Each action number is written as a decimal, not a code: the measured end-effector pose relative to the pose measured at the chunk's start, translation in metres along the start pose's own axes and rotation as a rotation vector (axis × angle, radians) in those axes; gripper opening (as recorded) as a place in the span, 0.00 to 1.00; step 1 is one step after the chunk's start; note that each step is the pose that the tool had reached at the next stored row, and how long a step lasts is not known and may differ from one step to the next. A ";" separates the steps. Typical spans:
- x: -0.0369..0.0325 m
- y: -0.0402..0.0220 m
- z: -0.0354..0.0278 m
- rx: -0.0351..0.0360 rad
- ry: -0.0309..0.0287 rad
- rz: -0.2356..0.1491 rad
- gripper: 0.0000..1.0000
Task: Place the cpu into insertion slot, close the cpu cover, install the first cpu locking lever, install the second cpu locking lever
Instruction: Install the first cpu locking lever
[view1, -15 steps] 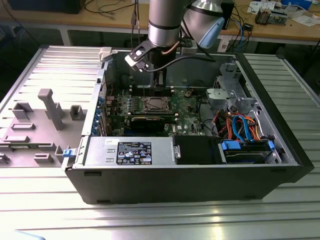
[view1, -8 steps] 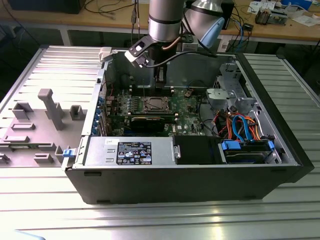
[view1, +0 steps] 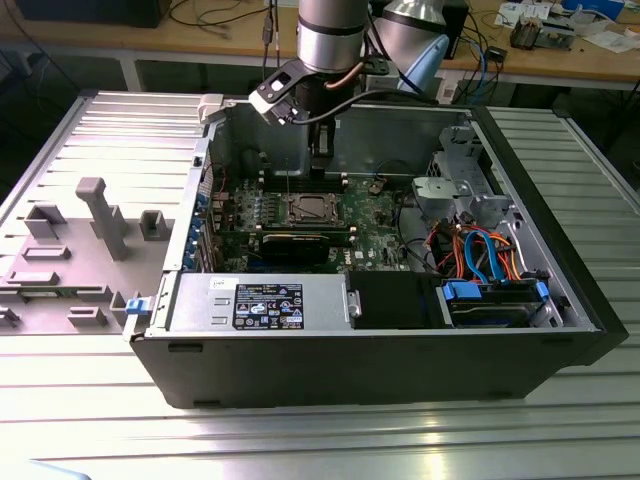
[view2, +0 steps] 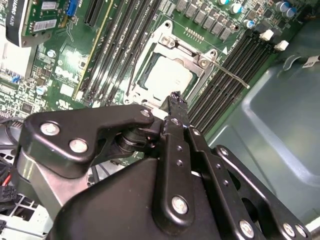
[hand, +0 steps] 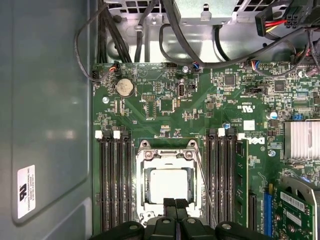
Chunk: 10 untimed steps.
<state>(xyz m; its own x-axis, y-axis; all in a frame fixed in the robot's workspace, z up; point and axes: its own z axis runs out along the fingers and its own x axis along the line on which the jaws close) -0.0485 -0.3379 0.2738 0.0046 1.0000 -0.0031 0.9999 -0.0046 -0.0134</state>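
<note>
1. Underneath everything: a ribbed metal table (view1: 300, 440).
2. On it, toward the exterior view's right: an open case (view1: 380, 360), side panel off, insides facing up.
3. Reaching down into the case from above: the arm (view1: 330, 30).
4. Flat on the case floor: a green board (view1: 375, 215), with cables and drive bays on the exterior view's right.
5. At the end of the arm: the gripper (view1: 321, 165), low over the board. In both wrist views (view2: 175, 97) (hand: 175, 202) looks pressed together tip to tip, with nothing held between. Sits just beside one edge of the cover; cannot tell whether touching.
6. On either side of the socket: banks of long black memory slots (hand: 116, 185).
7. In the middle of the board: the slot (hand: 191, 146), with a metal rim and screws at the corners.
8. Down flat over the slot: the cover (hand: 141, 185), its window framing the chip.
9. Seated inside the slot, under the cover's window: the cpu (hand: 169, 184), silver top up, also seen in the second wrist view (view2: 167, 80).
10. Jutting out from a corner of the slot over the memory slots: a thin wire lever (view2: 232, 77).
</note>
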 end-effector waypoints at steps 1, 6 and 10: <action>0.0000 0.0000 -0.0001 0.0000 -0.0005 0.000 0.11; 0.0000 0.0000 -0.0001 0.0001 -0.0015 0.000 0.11; 0.0000 0.0000 -0.0001 0.0001 -0.0022 0.000 0.11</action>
<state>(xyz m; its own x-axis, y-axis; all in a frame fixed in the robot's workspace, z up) -0.0485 -0.3379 0.2739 0.0046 1.0000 -0.0053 0.9999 -0.0047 -0.0134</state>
